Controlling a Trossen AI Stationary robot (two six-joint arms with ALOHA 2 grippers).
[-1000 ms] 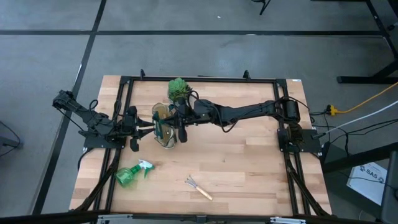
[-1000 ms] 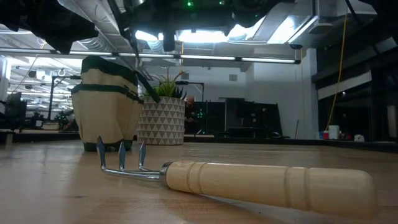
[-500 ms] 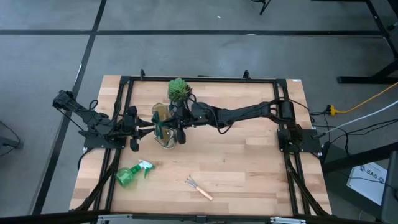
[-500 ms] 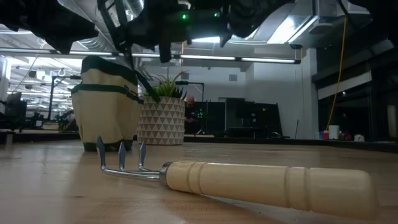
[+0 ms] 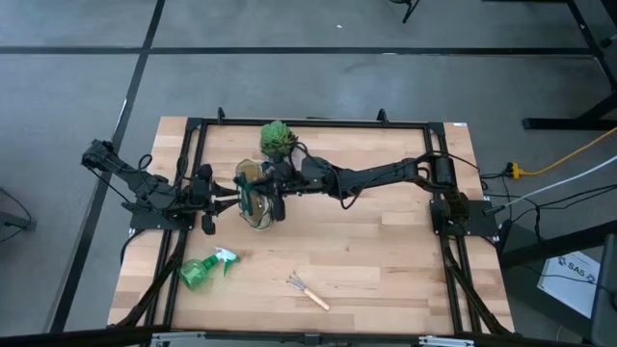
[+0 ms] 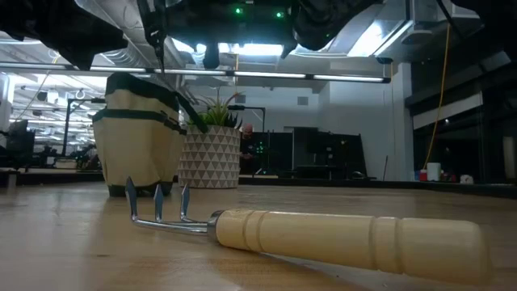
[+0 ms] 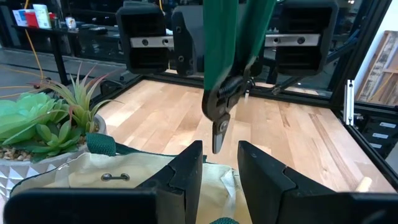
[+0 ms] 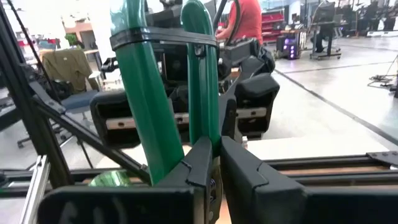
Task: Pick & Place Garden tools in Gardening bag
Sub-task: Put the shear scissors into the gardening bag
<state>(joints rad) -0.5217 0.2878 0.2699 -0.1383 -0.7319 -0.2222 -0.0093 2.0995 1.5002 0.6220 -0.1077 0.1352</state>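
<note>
Right gripper (image 8: 211,163) is clamped on the green handles of the pruning shears (image 7: 225,93), hanging them above the gardening bag (image 5: 254,193) just left of centre in the high view. Shears' long axis is near vertical, blade tip pointing down at the bag mouth, handles up.

Left gripper (image 7: 219,163) sits at the bag's rim, on its left in the high view; jaws stand slightly apart, and whether they pinch the canvas cannot be told.

Mini rake (image 5: 308,290) lies lower centre, axis diagonal, tines toward upper left.

Spray bottle (image 5: 204,269) lies lower left, nozzle toward upper right.

Potted plant (image 5: 277,139) stands just above the bag in the high view.
</note>
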